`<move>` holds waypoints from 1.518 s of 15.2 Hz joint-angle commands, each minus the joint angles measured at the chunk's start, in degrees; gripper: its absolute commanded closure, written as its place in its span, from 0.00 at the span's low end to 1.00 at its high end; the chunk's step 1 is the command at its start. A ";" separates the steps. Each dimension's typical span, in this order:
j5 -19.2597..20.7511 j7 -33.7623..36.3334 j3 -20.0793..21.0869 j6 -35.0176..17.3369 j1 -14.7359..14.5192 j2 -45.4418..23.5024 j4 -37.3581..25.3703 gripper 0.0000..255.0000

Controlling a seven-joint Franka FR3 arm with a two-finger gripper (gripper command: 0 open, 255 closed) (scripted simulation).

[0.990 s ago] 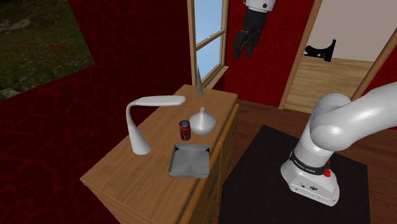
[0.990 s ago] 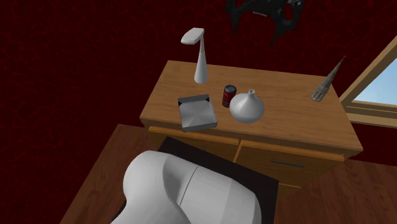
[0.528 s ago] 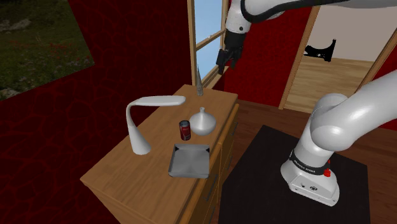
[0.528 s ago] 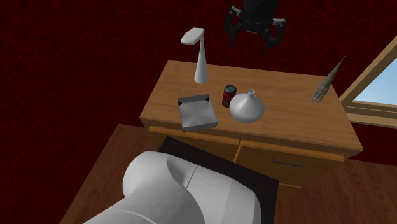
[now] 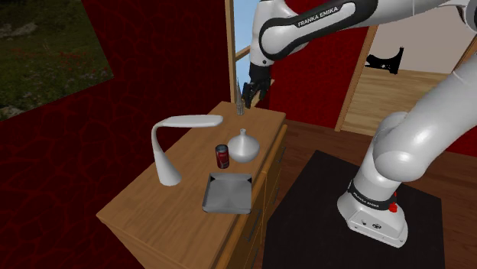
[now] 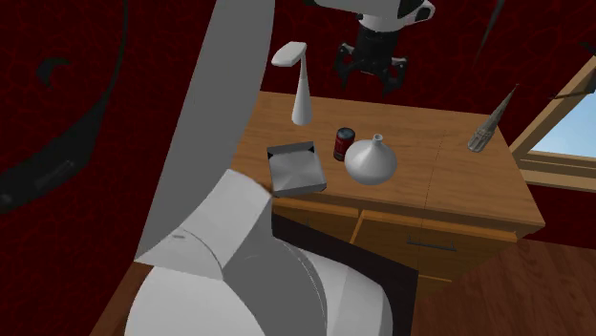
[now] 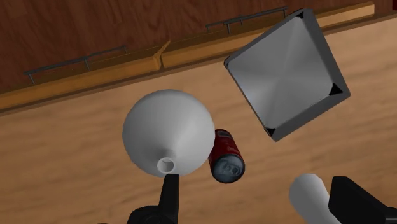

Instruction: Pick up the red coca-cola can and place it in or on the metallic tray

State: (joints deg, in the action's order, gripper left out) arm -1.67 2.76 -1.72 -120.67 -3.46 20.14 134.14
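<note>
**Hovering above the surface, hadn't touched the can yet**

So at this point my end effector [image 5: 250,93] was up in the air above the wooden surface [image 5: 153,218], and the fingers stood well apart with nothing gripped between them. You could see that best in the wrist view, one black finger [image 7: 168,197] on each side and the can down on the surface between them.

The red can [image 5: 222,156] stood upright on the surface, tucked just beside a white round-bellied vase [image 5: 243,145] with a narrow neck. From the wrist camera the two looked like they touched, though I couldn't say for sure. The can had a silver top and a dark band round it.

The grey metallic tray [image 5: 228,195] was square and shallow. It sat near the can but apart from it, close to the surface's front edge where the drawers with their bar handles were.

On the other side of the can was a white desk lamp [image 5: 164,153] with a bent neck. A thin grey pointed cone [image 5: 238,98] stood at the window end, and in the shoulder view my end effector was right beside its tip.

Dark red walls were all around.
</note>
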 commanded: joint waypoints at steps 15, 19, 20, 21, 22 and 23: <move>0.30 -0.07 1.36 -15.61 -1.63 -34.39 -14.48 0.00; 0.67 0.10 1.55 -17.14 -2.05 -43.27 -20.73 0.00; 0.78 0.14 1.59 -17.36 -2.16 -45.51 -22.47 0.00; 0.88 0.19 1.62 -17.53 -2.27 -47.76 -24.29 0.00; 0.99 0.23 1.65 -17.62 -2.39 -50.01 -26.17 0.00; 1.09 0.27 1.67 -17.65 -2.50 -52.28 -28.14 0.00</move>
State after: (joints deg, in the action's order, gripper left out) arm -0.68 2.96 -0.10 -138.11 -5.81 -29.38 108.27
